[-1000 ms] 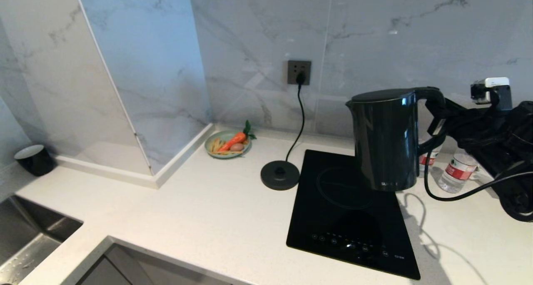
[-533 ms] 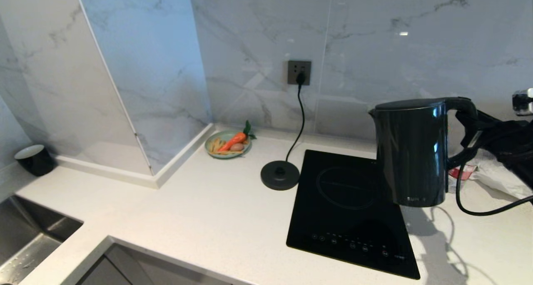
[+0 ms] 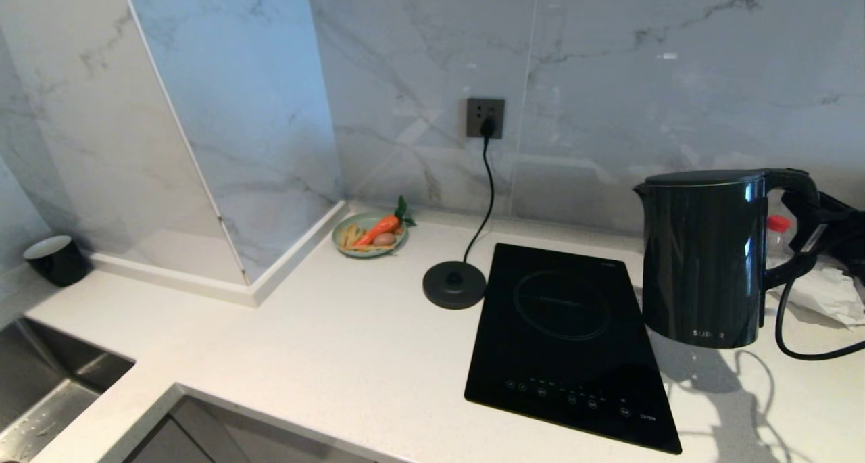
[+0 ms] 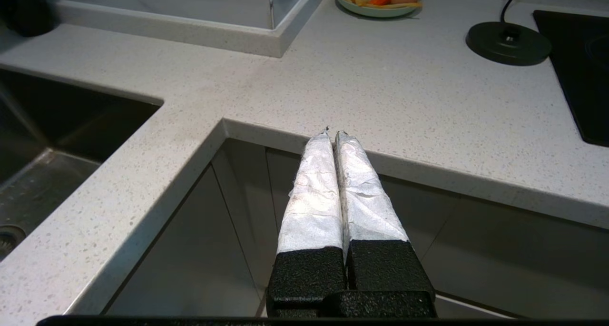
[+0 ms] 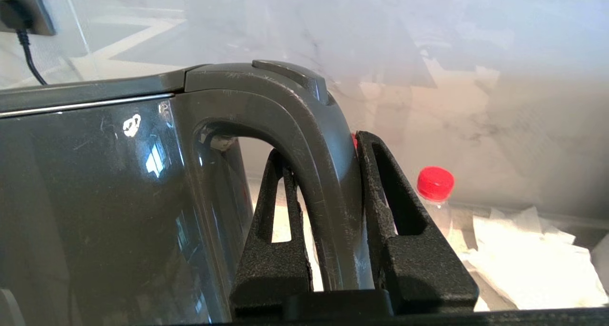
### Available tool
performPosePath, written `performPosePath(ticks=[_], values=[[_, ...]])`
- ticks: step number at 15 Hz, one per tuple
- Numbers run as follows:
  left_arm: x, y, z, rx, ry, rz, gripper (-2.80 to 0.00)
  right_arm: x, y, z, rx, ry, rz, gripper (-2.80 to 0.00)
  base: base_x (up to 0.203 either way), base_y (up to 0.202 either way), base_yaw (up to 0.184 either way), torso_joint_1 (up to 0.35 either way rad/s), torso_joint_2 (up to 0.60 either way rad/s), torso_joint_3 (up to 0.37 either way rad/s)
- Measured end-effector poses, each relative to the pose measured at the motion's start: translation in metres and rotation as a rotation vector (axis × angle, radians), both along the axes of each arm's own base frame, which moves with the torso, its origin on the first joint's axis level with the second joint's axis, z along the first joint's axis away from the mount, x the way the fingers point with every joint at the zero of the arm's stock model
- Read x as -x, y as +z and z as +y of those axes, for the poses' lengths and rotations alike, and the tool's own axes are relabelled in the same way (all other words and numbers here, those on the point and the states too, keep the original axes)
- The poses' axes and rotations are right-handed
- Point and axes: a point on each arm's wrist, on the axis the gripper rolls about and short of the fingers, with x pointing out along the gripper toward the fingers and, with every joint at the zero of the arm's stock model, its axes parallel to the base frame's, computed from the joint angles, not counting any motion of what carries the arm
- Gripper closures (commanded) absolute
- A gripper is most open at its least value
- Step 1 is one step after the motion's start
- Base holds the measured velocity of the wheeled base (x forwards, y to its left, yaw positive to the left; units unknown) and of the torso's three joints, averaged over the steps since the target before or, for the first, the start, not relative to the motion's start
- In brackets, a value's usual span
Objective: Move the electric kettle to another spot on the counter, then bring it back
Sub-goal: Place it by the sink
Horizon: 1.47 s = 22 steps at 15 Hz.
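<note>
The right gripper clamps the loop handle of the tall glossy black electric kettle (upright) beside the black glass cooktop on the white speckled counter; the left gripper is pressed closed, empty.

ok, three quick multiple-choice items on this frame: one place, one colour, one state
1. The kettle stands:
A. on its base disc
B. right of the cooktop
C. beside the sink

2. The bottle cap behind the kettle handle is:
A. red
B. blue
C. white

3. The right gripper is:
A. open above the plate
B. shut on the kettle handle
C. out of view

Key: 1 B, it is past the cooktop's right edge. 2 A, right wrist view shows red. 3 B, fingers flank the handle.
</note>
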Motion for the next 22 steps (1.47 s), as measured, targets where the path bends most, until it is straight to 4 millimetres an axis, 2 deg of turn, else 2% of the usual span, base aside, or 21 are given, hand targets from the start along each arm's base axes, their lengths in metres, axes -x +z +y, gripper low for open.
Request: performPosePath(ticks=[5,12,16,22], values=[[0.0,0.0,0.0,-0.01,0.0,0.001,0.0,0.002,-0.005,-0.012,-0.004,-0.03,0.017,0.0,0.0,0.0,0.0,0.0,0.0,0.0],[0.0,0.0,0.0,-0.001,0.0,0.001,0.0,0.014,-0.016,-0.057,0.036,-0.089,-0.015,0.0,0.0,0.0,0.0,0.0,0.0,0.0],[0.0,0.0,0.0,-0.003,0.0,0.002,0.0,0.022,-0.035,-0.081,0.023,-0.105,0.042,0.0,0.0,0.0,0.0,0.0,0.0,0.0],[0.0,0.0,0.0,-0.001,0.0,0.001,0.0,0.028,-0.066,-0.104,0.01,-0.124,0.136,0.0,0.0,0.0,0.0,0.0,0.0,0.0]])
